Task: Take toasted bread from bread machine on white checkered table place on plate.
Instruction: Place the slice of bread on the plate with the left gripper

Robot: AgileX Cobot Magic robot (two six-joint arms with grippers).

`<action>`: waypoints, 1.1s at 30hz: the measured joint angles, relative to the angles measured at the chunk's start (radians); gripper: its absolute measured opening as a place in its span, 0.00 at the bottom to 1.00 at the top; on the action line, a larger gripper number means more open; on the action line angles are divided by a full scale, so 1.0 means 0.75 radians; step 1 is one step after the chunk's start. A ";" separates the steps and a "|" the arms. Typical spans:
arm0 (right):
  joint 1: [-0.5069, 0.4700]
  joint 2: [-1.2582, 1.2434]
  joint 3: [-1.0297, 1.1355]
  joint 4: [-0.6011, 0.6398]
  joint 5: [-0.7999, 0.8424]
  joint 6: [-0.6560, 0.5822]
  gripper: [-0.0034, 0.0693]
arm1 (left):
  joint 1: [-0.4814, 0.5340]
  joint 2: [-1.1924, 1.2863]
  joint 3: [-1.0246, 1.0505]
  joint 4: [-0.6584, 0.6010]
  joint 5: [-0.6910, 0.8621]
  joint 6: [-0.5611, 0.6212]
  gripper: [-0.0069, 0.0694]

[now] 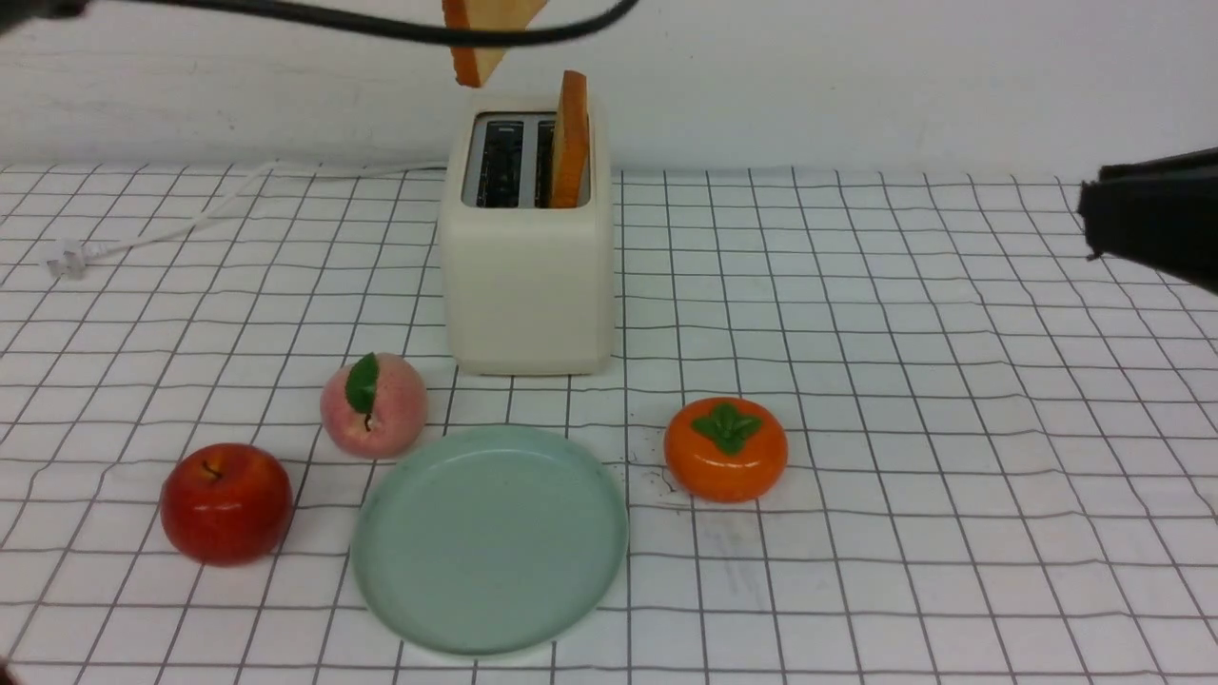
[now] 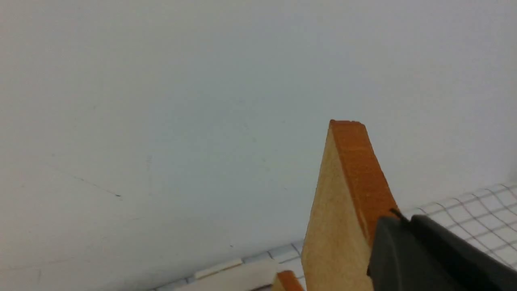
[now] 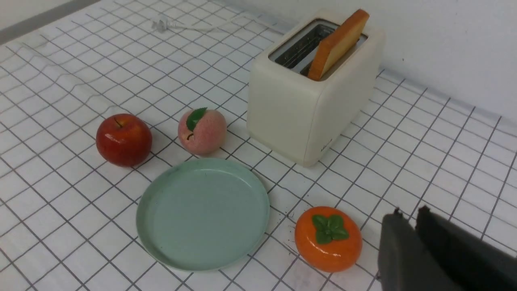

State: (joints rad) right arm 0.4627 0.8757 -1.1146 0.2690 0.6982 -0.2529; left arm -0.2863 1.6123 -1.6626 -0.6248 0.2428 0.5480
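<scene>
The left tool (image 2: 379,234) is pinching a golden-tan square toast slice (image 1: 481,43) at top centre, above the cream two-slot toaster (image 1: 523,285). Edge-held, it could be slipping out before reaching the mint-green round plate (image 1: 490,542), lower centre. The right tool (image 3: 408,216) is sitting nearly closed.

Table (image 1: 952,381): white cloth, thin dark grid; wall (image 1: 856,86): plain white; toaster (image 1: 528,285): cream-white body, grey top panel, dark slots, with a white cord (image 1: 171,228). Held slice (image 2: 335,226) and slotted slice (image 1: 571,143): pale golden-tan faces, orange-brown crust; plate (image 1: 490,542): plain pale mint-green. Apple (image 1: 225,502): glossy red; peach (image 1: 374,406): mottled pink with a green leaf; persimmon (image 1: 725,450): orange, green leaf cap; my left finger (image 2: 408,254) and my right fingers (image 3: 404,250): matt charcoal-black.
</scene>
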 joint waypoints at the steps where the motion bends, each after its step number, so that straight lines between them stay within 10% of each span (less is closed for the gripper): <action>1: 0.000 -0.043 0.000 0.012 0.019 0.002 0.14 | 0.016 -0.081 0.005 0.011 0.172 -0.065 0.08; 13: 0.000 -0.196 -0.001 0.024 0.371 0.036 0.02 | 0.106 -0.442 0.586 -0.055 0.732 -0.323 0.08; 23: 0.000 -0.197 0.110 0.081 0.398 0.037 0.03 | 0.106 -0.344 1.055 -0.673 0.515 0.149 0.08; 33: 0.000 -0.195 0.174 0.121 0.345 0.037 0.03 | 0.108 -0.147 1.058 -0.809 0.297 0.311 0.08</action>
State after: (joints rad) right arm 0.4627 0.7292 -0.9842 0.3600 0.9573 -0.2254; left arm -0.2052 1.5019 -0.8692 -1.2313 0.4654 0.7812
